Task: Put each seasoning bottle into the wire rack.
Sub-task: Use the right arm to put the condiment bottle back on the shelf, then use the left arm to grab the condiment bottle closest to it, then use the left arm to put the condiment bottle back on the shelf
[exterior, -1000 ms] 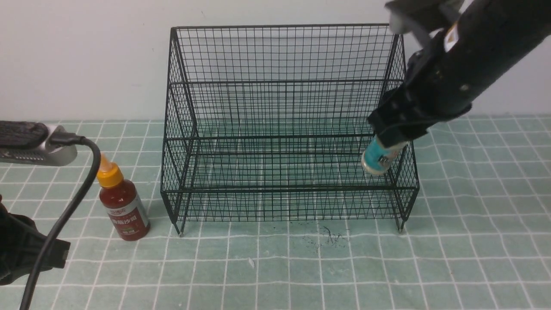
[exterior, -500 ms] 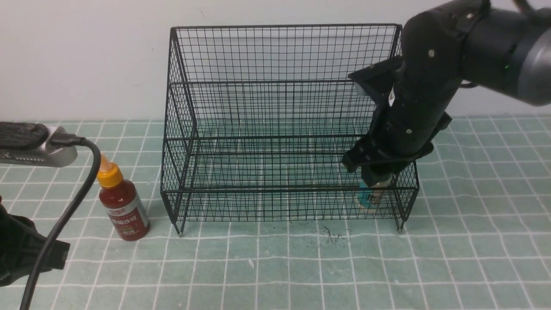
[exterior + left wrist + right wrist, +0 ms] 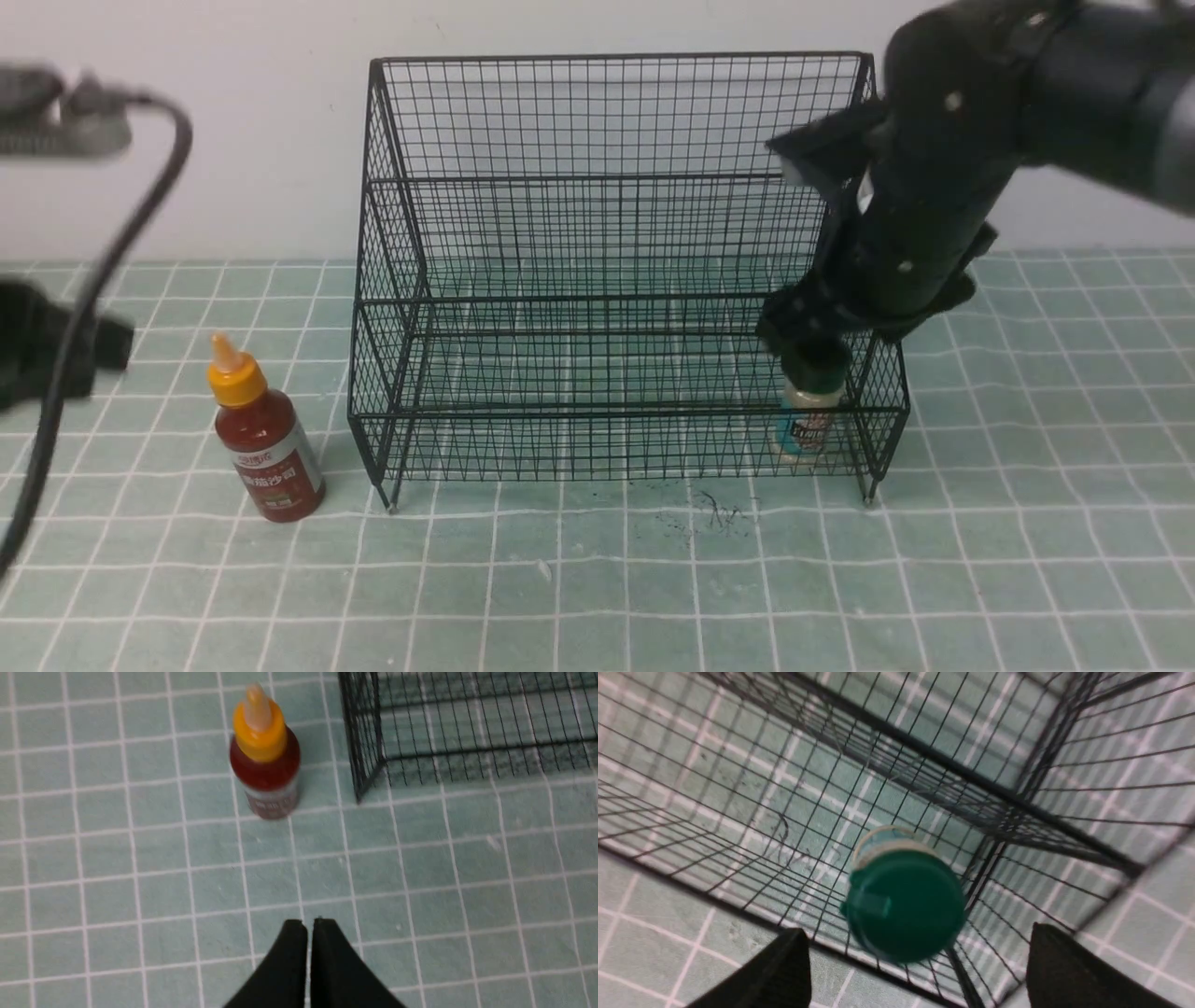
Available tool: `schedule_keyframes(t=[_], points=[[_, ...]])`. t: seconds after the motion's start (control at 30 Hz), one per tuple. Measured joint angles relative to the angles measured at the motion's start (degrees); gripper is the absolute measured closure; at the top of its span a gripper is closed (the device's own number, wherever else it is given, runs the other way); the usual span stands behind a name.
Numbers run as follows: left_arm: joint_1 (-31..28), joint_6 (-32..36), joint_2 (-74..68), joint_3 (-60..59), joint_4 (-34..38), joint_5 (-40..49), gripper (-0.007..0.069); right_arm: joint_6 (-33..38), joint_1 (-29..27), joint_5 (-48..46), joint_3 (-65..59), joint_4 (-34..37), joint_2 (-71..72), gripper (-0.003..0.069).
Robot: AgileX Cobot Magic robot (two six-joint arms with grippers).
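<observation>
Two bottles are on your list, with one rack and two hands, all on a pale green worktop [image 3: 597,579] ruled with white grid lines.

Item 1: short beige spice shaker [image 3: 805,425], dark green lid, teal label. You find it upright inside the wire rack [image 3: 607,233], on the lowest front tier at the right end, close to the right side wall.

Item 2: red sauce bottle [image 3: 264,439], orange-yellow nozzle cap, red-white label. It is upright on the worktop, outside the rack, just beside its front left corner.

Your right hand [image 3: 919,928]: spread wide directly above the shaker's lid, one finger on each side and clear of it, gripping nothing.

Your left hand [image 3: 309,924]: fingertips pressed together, empty, above bare worktop, apart from the sauce bottle.
</observation>
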State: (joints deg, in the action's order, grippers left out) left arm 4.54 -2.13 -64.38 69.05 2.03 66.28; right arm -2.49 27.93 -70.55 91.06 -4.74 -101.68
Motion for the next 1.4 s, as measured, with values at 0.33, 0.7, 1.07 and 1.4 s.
schedule_keyframes(t=[0.33,0.7,1.07,1.4], points=[[0.00,1.09,-21.44,17.81,-2.34,4.42,0.0588,0.00,0.00,-1.30,0.00,0.86,23.10,0.0265],[0.00,0.89,-34.08,19.65,-2.03,3.56,0.0084,-1.60,0.00,-2.77,0.00,3.97,39.98,0.0330],[0.00,0.49,-43.91,19.65,-2.03,2.96,0.0186,-1.72,0.00,-3.00,0.00,3.97,44.05,0.0330],[0.00,-1.08,-36.97,25.45,-5.20,4.10,0.0343,-1.60,0.00,-3.02,0.00,4.11,44.05,0.0330]])
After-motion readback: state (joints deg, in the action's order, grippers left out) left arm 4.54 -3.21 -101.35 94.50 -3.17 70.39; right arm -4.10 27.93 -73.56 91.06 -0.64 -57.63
